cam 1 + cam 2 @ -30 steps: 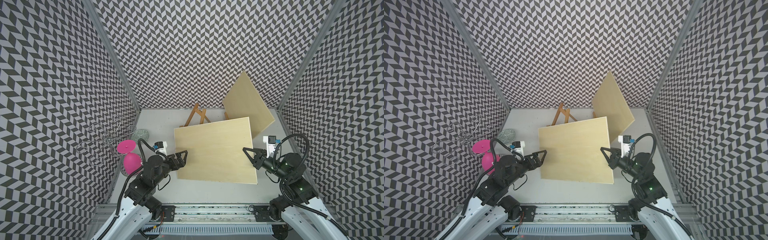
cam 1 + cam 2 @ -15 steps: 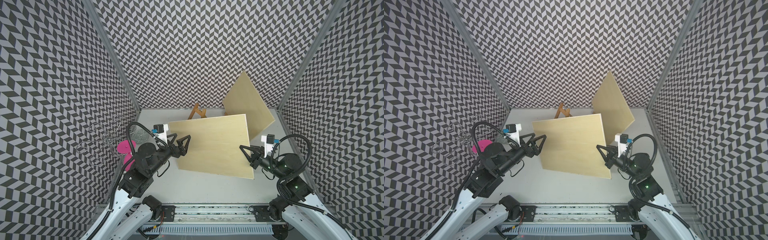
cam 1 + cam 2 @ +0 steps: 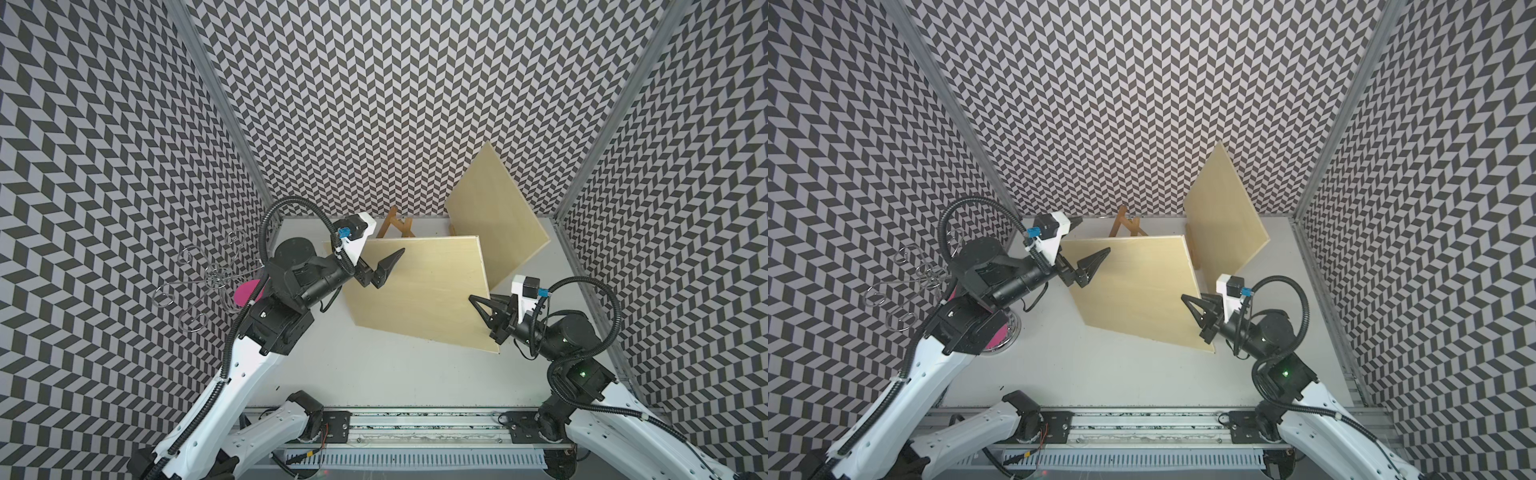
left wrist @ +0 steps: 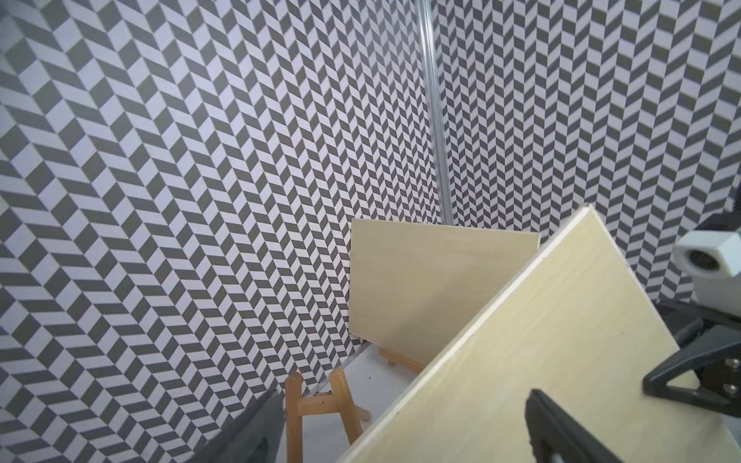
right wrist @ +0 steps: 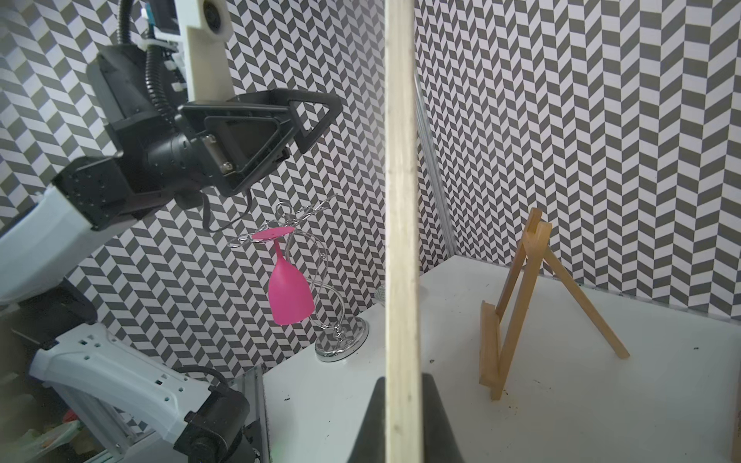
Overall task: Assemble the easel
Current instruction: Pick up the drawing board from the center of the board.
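Step in hand: carrying the board (image 3: pixel 419 291) to the easel (image 3: pixel 393 226). The right gripper (image 3: pixel 482 307) is clamped on the board's edge. The left gripper (image 3: pixel 1093 235) has its jaws apart and grips nothing. The next move likely calls for seating the board on the easel's ledge.

The whole table (image 3: pixel 395 374) is viewed in both top views from high above its near edge, faced down and toward the far edge. The left wrist view is set close over the tilted board (image 4: pixel 561 340), faced toward the far right corner. The right wrist view is set edge-on against that board, faced toward the far left corner. The easel (image 5: pixel 517 304) is shared by all views.
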`<action>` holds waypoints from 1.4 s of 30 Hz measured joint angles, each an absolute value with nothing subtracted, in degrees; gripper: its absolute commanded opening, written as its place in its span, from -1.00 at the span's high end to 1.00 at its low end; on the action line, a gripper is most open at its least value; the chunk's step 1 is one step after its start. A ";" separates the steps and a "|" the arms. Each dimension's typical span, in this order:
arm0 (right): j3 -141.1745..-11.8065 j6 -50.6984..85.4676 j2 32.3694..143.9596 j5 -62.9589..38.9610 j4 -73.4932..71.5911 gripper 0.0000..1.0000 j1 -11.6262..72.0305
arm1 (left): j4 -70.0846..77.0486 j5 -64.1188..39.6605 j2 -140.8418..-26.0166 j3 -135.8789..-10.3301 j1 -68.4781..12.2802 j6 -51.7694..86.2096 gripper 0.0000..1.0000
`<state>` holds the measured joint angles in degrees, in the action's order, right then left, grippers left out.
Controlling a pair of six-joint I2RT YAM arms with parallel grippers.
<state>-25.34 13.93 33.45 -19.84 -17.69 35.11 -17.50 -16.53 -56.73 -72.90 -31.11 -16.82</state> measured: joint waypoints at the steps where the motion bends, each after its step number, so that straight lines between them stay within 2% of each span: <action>1: -24.88 13.26 33.45 -19.75 -18.46 1.00 35.14 | -19.57 -16.84 -57.95 -74.48 -31.11 -19.84 -0.86; 10: -21.41 5.19 34.52 -22.04 -24.77 1.00 35.11 | -34.33 -17.74 -64.03 -83.13 -30.94 -42.30 -0.78; 16: -20.43 0.93 35.00 -25.85 -26.55 1.00 35.09 | -41.74 -20.86 -67.99 -88.25 -30.52 -50.61 -0.75; 29: -19.75 -4.82 36.32 -30.74 -27.09 1.00 35.09 | -55.07 -29.85 -72.27 -95.39 -32.29 -53.80 -0.51; 37: -19.88 -6.63 38.19 -33.23 -27.51 1.00 35.09 | -58.37 -29.63 -72.44 -95.39 -35.66 -52.27 -0.22; 42: -20.56 -7.68 40.16 -34.17 -27.77 1.00 35.09 | -59.11 -28.82 -72.47 -95.37 -37.21 -51.29 0.05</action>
